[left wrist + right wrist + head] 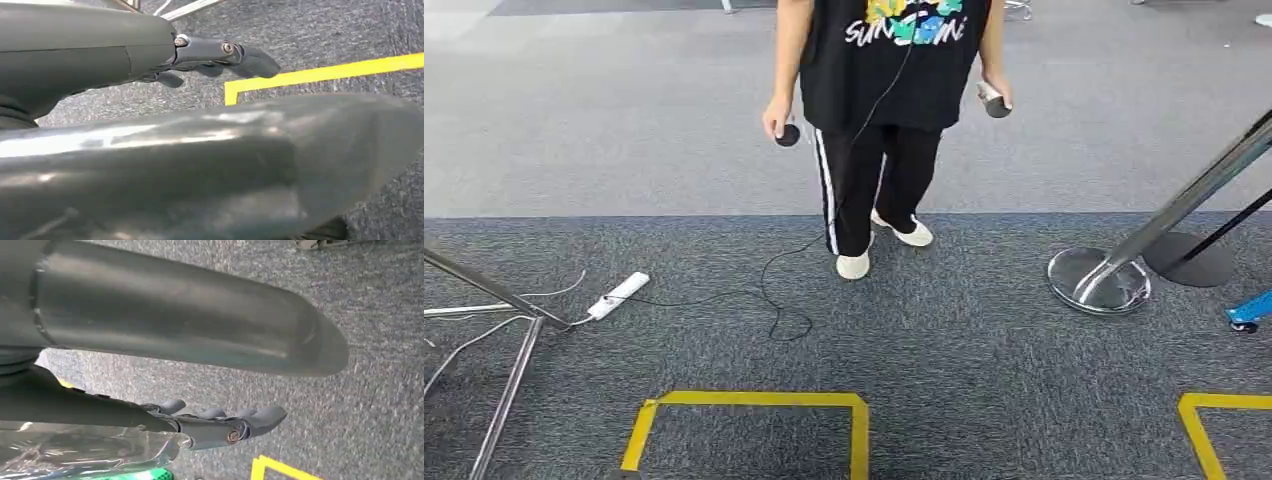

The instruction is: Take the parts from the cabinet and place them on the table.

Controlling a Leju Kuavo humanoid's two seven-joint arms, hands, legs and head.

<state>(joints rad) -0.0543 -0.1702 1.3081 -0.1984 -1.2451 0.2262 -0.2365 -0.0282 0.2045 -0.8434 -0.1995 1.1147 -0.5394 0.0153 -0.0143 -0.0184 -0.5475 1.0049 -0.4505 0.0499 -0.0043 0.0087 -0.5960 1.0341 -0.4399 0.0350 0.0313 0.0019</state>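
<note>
My left hand (105,55) hangs over dark grey carpet, its dark fingers (235,54) stretched out straight and apart from the thick grey thumb (210,165), with nothing between them. My right hand (115,412) also hangs over the carpet. Its fingers (230,421) are extended, its thumb (180,322) stands well away from them, and the gap holds nothing. A crinkled clear plastic wrap with a green patch (85,452) lies against the outer side of the right hand; I cannot tell what it is.
A person (879,70) stands ahead on the carpet holding a controller (787,134) in each hand. A white power strip (619,295) and its cable lie at left beside metal frame legs (509,385). A chrome stanchion base (1099,280) stands at right. Yellow floor tape (754,400) marks squares close in front.
</note>
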